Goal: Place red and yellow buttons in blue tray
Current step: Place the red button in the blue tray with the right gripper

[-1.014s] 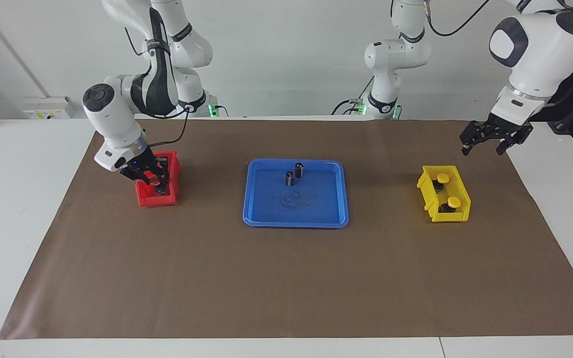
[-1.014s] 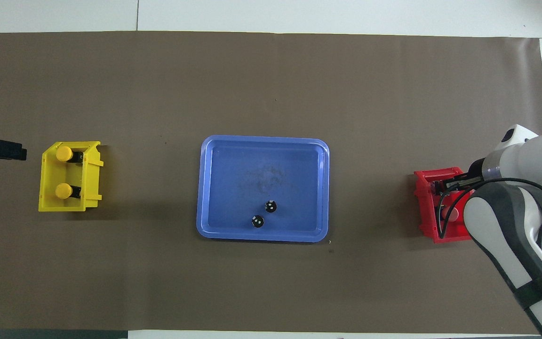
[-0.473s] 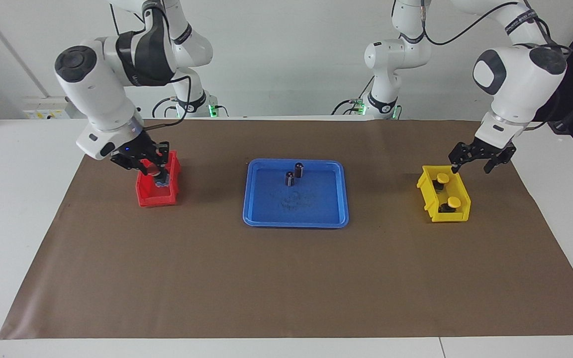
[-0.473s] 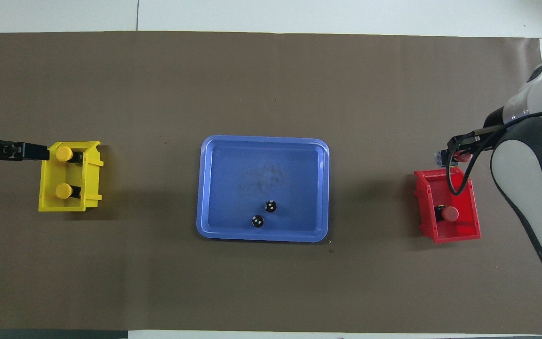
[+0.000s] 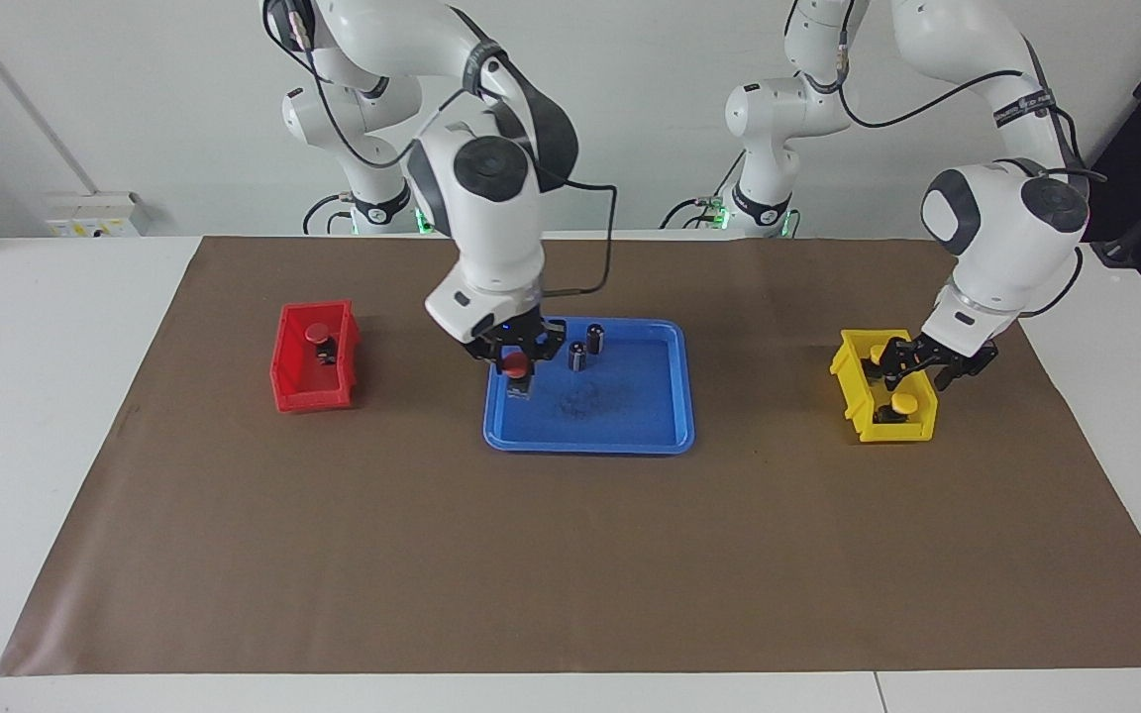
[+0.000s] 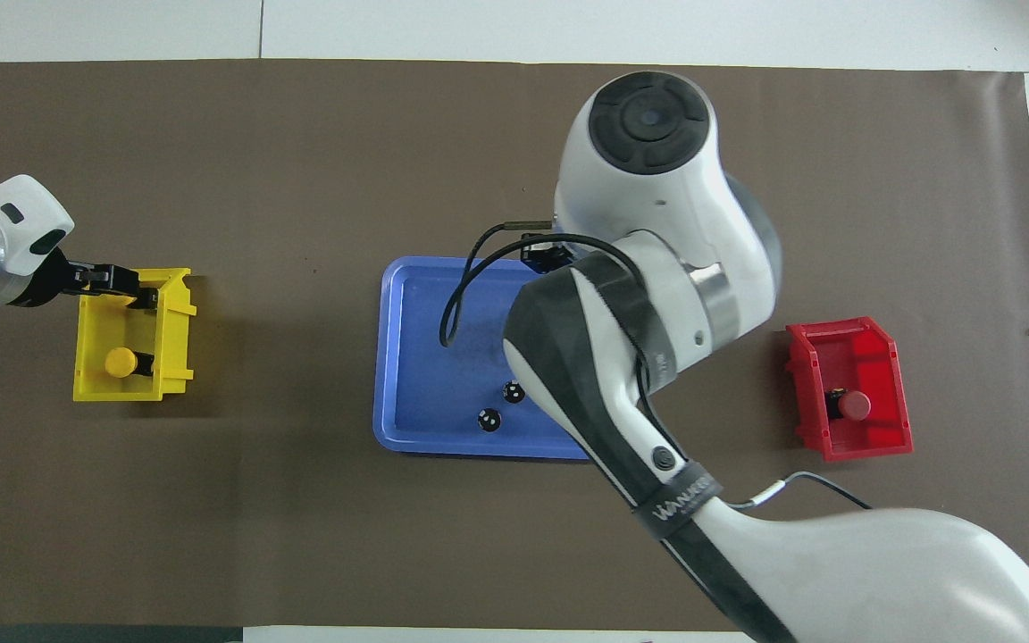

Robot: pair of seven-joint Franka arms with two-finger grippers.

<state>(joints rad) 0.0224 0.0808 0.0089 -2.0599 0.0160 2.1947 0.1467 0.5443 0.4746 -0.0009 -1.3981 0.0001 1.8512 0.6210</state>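
Note:
My right gripper (image 5: pixel 517 376) is shut on a red button (image 5: pixel 514 366) and holds it high over the blue tray (image 5: pixel 590 437), at the tray's end toward the right arm. In the overhead view the right arm hides this gripper and part of the tray (image 6: pixel 407 357). The other red button (image 5: pixel 317 335) (image 6: pixel 854 405) sits in the red bin (image 5: pixel 313 399) (image 6: pixel 872 442). My left gripper (image 5: pixel 914 363) (image 6: pixel 121 284) is open, low over the yellow bin (image 5: pixel 856 396) (image 6: pixel 177 357). Two yellow buttons show in the facing view and one (image 6: pixel 120 361) in the overhead view.
Two dark capless cylinders (image 5: pixel 577 356) (image 5: pixel 595 339) stand in the tray on the side nearer to the robots; they also show in the overhead view (image 6: pixel 514 391) (image 6: pixel 489 420). A brown mat (image 5: pixel 570 564) covers the table.
My right gripper lifted a red button out of the red bin and carried it over the blue tray. My left gripper moved in and down over the yellow bin.

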